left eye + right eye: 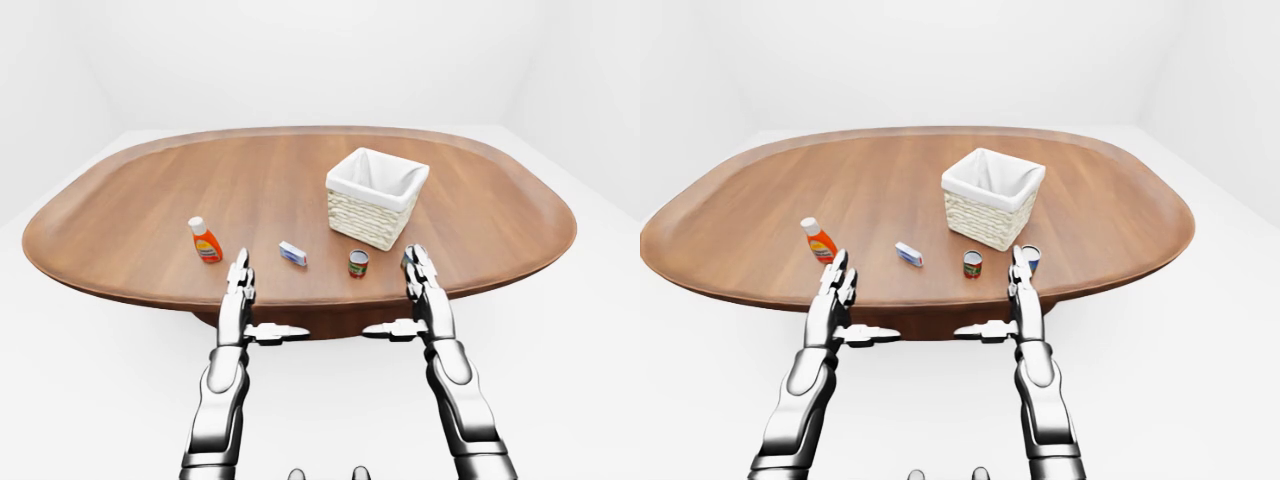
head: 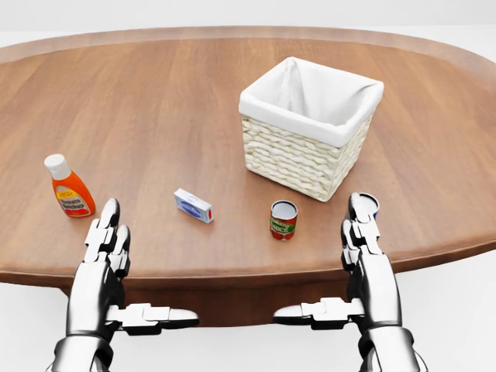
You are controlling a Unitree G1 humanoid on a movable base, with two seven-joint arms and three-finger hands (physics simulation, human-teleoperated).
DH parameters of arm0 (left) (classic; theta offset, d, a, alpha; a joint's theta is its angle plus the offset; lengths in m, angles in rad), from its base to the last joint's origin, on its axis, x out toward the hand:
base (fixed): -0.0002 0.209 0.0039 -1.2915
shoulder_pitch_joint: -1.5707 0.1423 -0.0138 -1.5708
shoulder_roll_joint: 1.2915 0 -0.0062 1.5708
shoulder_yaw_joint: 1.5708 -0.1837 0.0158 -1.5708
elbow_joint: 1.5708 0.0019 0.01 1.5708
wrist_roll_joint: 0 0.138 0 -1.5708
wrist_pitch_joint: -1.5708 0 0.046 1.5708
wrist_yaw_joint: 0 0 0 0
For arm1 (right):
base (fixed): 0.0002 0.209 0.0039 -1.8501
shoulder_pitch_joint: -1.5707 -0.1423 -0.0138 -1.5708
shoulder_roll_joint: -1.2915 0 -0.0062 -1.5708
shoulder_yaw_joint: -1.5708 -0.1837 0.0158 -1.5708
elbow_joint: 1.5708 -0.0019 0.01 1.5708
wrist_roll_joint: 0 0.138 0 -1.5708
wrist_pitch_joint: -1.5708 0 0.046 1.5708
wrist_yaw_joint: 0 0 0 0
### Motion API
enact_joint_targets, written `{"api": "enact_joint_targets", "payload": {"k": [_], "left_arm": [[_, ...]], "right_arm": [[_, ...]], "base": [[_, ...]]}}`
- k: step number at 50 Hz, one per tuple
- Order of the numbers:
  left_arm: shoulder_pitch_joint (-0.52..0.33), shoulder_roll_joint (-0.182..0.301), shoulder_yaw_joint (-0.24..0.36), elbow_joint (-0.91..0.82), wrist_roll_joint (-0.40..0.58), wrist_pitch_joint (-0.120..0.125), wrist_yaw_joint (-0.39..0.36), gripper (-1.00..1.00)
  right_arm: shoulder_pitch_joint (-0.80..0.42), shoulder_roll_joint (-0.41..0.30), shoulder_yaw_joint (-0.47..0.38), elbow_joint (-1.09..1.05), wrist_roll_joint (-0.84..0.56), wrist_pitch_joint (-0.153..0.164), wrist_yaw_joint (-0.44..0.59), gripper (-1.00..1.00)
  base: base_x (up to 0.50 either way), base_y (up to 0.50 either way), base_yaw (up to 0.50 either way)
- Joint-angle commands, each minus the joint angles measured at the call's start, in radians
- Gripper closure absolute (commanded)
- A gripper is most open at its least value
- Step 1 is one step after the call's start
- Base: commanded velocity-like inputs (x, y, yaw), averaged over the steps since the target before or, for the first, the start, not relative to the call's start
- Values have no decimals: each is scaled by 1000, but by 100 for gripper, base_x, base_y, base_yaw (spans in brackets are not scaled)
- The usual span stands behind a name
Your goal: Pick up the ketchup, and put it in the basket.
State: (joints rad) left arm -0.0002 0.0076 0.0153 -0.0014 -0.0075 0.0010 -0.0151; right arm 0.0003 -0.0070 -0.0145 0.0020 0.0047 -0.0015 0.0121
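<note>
The ketchup [image 2: 68, 188] stands upright on the table [image 2: 170, 93], at the left of the head view, near the table's lower edge. Its white cap is at the top and its label faces the camera.

The basket [image 2: 298, 159] stands right of centre, well apart from the ketchup. It is woven, with a white liner folded over the rim, and its mouth is open upward.

Between the two, a small white-and-blue box [image 2: 193, 205] lies flat, and a red-labelled can [image 2: 284, 219] stands just below the basket's lower corner. A second can [image 1: 1032, 258] is partly hidden behind the right hand's fingertips.

The left hand [image 2: 105, 260] is released, fingers extended and thumb pointing inward. It sits at the table's lower edge, just below and right of the ketchup, not touching it.

The right hand [image 2: 364, 256] is likewise released, fingers straight, at the same edge below the basket.

Bare wood surrounds the ketchup on its left and upper sides.
</note>
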Motion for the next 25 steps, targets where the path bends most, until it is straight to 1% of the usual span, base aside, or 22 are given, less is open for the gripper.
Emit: {"api": "enact_joint_targets", "payload": {"k": [1,9,13,16,17,18,20,21,22,23,24,25], "left_arm": [[-1,12,25,-3,-11,1,-23,-100],[1,13,27,-12,-15,6,-24,-100],[6,12,27,-21,-16,8,-26,-100],[21,12,27,-52,-20,21,-31,-100],[42,11,28,-98,-37,33,-43,-100],[52,11,30,-121,-40,38,-44,-100],[75,10,30,-168,-39,56,-46,-100],[91,10,29,-200,-41,58,-54,-100],[101,9,30,-217,-44,62,-58,-100],[114,6,34,-239,-52,57,-59,-100],[128,2,38,-265,-57,47,-57,-100],[158,1,36,-321,-50,60,-54,-100]], "right_arm": [[2,-11,-24,0,5,-1,15,-100],[-3,-11,-22,7,-2,-2,8,-100],[1,-10,-21,-2,-5,4,5,-100],[8,-9,-18,-21,-11,16,-1,-100],[19,-7,-14,-46,-15,22,-3,-100],[27,-6,-13,-61,-13,20,-1,-100],[48,-3,-8,-107,-16,31,-1,-100],[64,-3,-2,-135,-19,17,3,-100],[74,-1,1,-152,-22,13,3,-100],[87,0,4,-175,-27,6,3,-100],[97,3,5,-194,-28,5,0,-100],[111,4,8,-228,-27,15,0,-100]], "base": [[0,0,0],[0,0,0],[0,0,0],[0,0,0],[0,0,0],[0,0,0],[0,0,0],[0,0,0],[0,0,0],[23,0,0],[46,0,0],[50,0,0]]}}
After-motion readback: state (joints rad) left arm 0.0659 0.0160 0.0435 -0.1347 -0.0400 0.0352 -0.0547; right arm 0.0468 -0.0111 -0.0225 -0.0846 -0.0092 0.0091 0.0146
